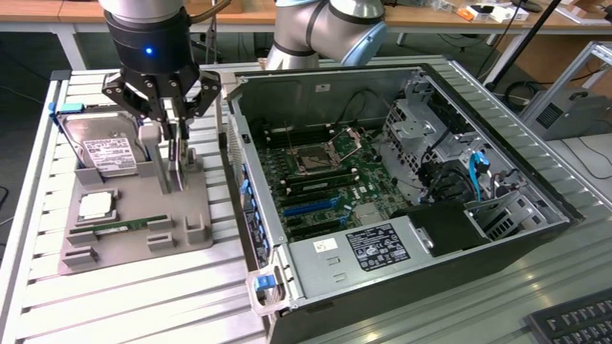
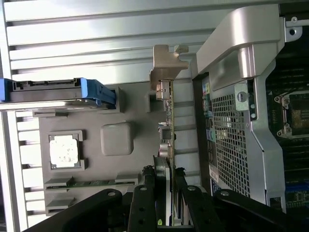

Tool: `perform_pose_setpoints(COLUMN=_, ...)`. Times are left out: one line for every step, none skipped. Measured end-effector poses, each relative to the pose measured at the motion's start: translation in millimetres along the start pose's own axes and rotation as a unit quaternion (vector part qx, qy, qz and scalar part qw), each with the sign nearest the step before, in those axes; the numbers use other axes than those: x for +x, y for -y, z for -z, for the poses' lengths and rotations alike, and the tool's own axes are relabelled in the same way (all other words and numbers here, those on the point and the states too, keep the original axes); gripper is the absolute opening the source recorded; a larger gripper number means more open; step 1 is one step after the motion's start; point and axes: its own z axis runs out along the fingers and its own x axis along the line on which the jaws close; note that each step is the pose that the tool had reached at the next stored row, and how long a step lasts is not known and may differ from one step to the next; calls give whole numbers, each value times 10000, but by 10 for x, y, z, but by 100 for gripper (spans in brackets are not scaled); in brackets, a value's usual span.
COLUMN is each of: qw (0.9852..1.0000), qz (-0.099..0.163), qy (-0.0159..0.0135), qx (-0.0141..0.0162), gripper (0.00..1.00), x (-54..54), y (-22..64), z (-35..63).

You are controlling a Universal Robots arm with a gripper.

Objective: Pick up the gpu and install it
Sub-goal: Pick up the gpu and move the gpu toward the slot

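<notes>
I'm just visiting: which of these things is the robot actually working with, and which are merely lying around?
In the job: gpu, standing edge-on in the grey tray; end effector, closed on it; open computer case.
Lying about: hard drive, processor chip, memory stick, keyboard.

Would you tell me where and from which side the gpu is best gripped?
Probably best: take the gpu across its two flat faces near mid-length, coming straight down from above. It stands on edge in the gray tray, so its upper edge is most exposed.
</notes>
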Motion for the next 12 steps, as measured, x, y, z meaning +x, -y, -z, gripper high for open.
perform_pose_setpoints(qw=10000, qz=0, qy=0, qx=-3, gripper=26, x=0, y=0, z=6)
perform_pose_setpoints(qw=10000, qz=0, qy=-1, qx=-4, gripper=26, x=0, y=-1, z=11)
perform_pose_setpoints(qw=10000, qz=0, qy=0, qx=-5, gripper=26, x=0, y=-1, z=14)
perform_pose_setpoints(qw=10000, qz=0, qy=-1, qx=-6, gripper=26, x=-1, y=-1, z=18)
perform_pose_setpoints(qw=10000, qz=0, qy=-1, qx=-7, gripper=26, x=-1, y=-1, z=22)
perform_pose_setpoints(qw=10000, qz=0, qy=-1, qx=-8, gripper=26, x=-1, y=-1, z=25)
perform_pose_setpoints(qw=10000, qz=0, qy=-1, qx=-9, gripper=26, x=-1, y=-1, z=28)
perform_pose_setpoints(qw=10000, qz=0, qy=-1, qx=-11, gripper=26, x=-1, y=-2, z=31)
perform_pose_setpoints(qw=10000, qz=0, qy=-1, qx=-12, gripper=26, x=-1, y=-2, z=34)
perform_pose_setpoints(qw=10000, qz=0, qy=-1, qx=-14, gripper=26, x=-1, y=-2, z=36)
perform_pose_setpoints(qw=10000, qz=0, qy=-1, qx=-15, gripper=26, x=-1, y=-2, z=39)
perform_pose_setpoints(qw=10000, qz=0, qy=-2, qx=-16, gripper=26, x=-1, y=-2, z=42)
